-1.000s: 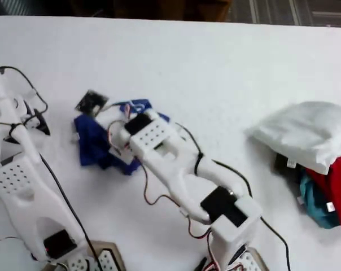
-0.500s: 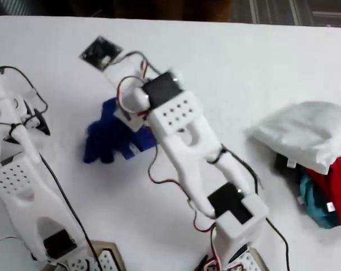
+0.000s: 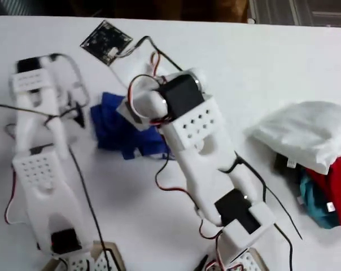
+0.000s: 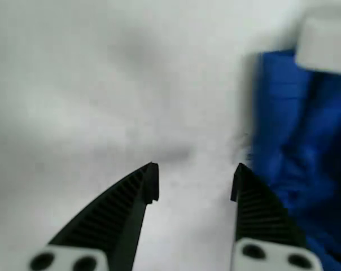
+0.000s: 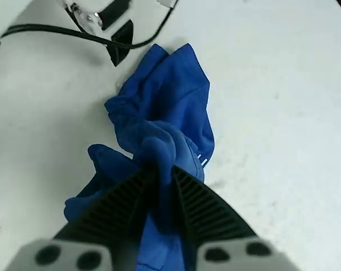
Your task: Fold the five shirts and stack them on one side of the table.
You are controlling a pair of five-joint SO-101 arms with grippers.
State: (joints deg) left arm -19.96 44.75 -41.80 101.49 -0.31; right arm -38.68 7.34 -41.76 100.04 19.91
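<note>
While the right arm's tool (image 5: 162, 172) is pressed together on a bunched fold of the blue shirt (image 5: 170, 107), the rest of that garment lies crumpled on the white worktop (image 3: 244, 68), left of centre in the high view. The right arm (image 3: 204, 164) stretches from the lower edge of that frame up to the shirt and covers part of its right side. The left arm's tool (image 4: 194, 180) is spread, its dark fingers (image 4: 125, 209) apart over bare worktop, with the blue cloth just beside one of them; in the high view it sits at the shirt's left edge. At the right edge of the frame a white shirt (image 3: 306, 132) rests on top of a heap with a red shirt (image 3: 340, 186) and a teal shirt (image 3: 314, 200). A small dark circuit board (image 3: 106, 42) on a cable shows at the upper left, above the blue shirt.
</note>
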